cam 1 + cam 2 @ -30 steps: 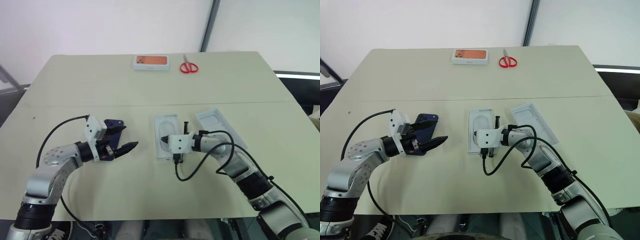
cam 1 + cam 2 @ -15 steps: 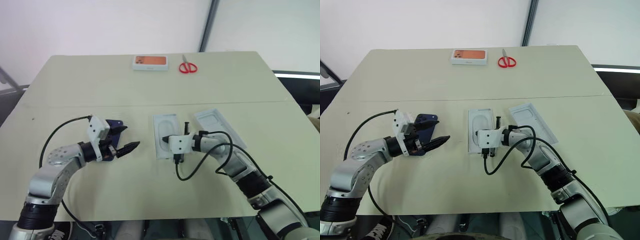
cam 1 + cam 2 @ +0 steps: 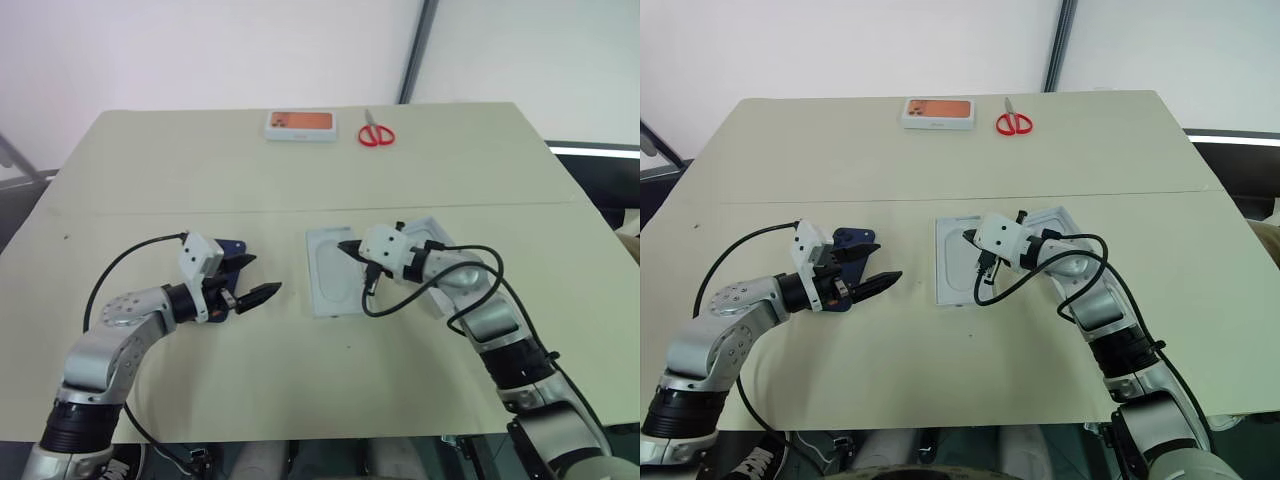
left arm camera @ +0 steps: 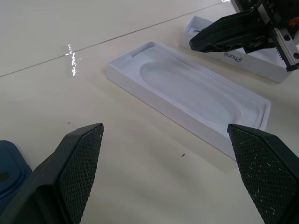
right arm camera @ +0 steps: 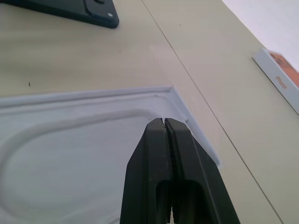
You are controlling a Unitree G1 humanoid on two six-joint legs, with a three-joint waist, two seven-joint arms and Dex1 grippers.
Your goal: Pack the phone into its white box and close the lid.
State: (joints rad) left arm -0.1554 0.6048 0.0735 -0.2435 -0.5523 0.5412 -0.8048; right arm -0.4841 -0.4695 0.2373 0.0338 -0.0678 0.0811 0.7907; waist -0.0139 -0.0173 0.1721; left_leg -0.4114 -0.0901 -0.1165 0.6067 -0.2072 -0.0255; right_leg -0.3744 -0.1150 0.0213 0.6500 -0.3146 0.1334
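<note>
The right gripper has just lifted off the near end of the white box and swung up towards its far end. It now hangs over the far right corner, its two fingers pressed tight together with nothing between them. The left gripper has kept its place, fingers spread wide and holding nothing, low over the table. The phone lies flat just behind that gripper, still on the tabletop and not picked up.

So the packing has not really begun. The box sits open in the middle, its white floor showing an oval outline. The lid lies underside up close to its right, partly under the right arm. I would guess the right arm is clearing out so the phone can come across.

There is bare table between phone and box, a short and unobstructed path. The phone is well in from the left edge, so it is unlikely to slide off. The right gripper and its dangling cable overhang the box and may need to pull back further. The scissors and the small orange-topped box lie far back, out of the way.
</note>
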